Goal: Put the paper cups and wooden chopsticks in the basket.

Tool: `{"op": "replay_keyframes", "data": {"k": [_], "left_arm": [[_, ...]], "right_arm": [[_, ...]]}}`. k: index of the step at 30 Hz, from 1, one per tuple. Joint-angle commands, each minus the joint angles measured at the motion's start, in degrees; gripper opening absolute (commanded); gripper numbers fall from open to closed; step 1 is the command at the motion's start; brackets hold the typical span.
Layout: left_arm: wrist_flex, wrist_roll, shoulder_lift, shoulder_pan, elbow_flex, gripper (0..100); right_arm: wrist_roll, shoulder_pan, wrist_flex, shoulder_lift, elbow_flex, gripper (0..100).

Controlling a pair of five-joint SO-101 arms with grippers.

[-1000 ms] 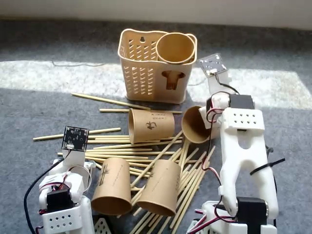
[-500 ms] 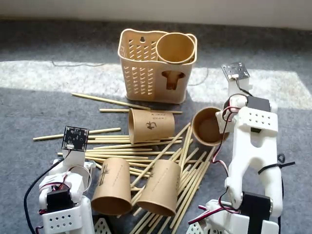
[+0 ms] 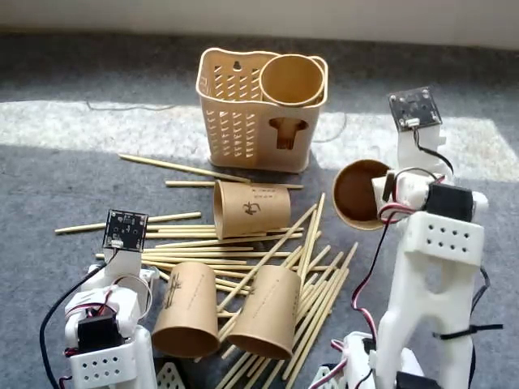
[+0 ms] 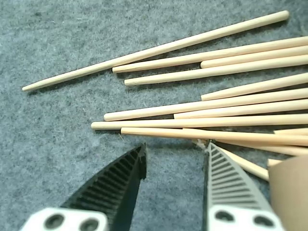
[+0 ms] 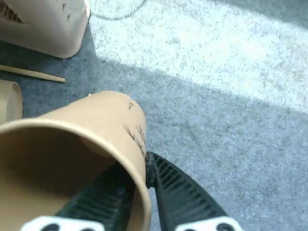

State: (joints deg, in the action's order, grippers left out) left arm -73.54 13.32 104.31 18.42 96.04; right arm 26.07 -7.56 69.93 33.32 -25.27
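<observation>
The right gripper (image 5: 142,169) is pinching the wall of a cup (image 5: 67,154), one jaw inside and one outside, holding it tipped, in front of the basket (image 3: 239,113) and off to its right. The left gripper (image 4: 174,153) is hovering with jaws spread over chopsticks (image 4: 202,118) well in front of the basket, where three cups (image 3: 251,208) are lying; another cup (image 3: 292,79) is standing inside the basket
</observation>
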Motion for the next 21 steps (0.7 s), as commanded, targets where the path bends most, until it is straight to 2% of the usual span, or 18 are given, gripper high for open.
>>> {"op": "replay_keyframes", "data": {"k": [1, 8, 14, 21], "left_arm": [[0.88, 0.44, 0.40, 0.66, 1.10, 19], [0.88, 0.44, 0.40, 0.66, 1.10, 19], [0.88, 0.44, 0.40, 0.66, 1.10, 19], [0.88, 0.44, 0.40, 0.66, 1.10, 19]], "right_arm": [[0.18, -0.40, 0.92, 6.29, 0.84, 0.6], [-0.35, -0.31, 0.92, 11.03, 1.80, 0.6], [-6.42, -0.04, 0.92, 11.65, 9.80, 0.6], [-11.08, 5.49, 0.92, 11.56, 18.59, 0.6]]}}
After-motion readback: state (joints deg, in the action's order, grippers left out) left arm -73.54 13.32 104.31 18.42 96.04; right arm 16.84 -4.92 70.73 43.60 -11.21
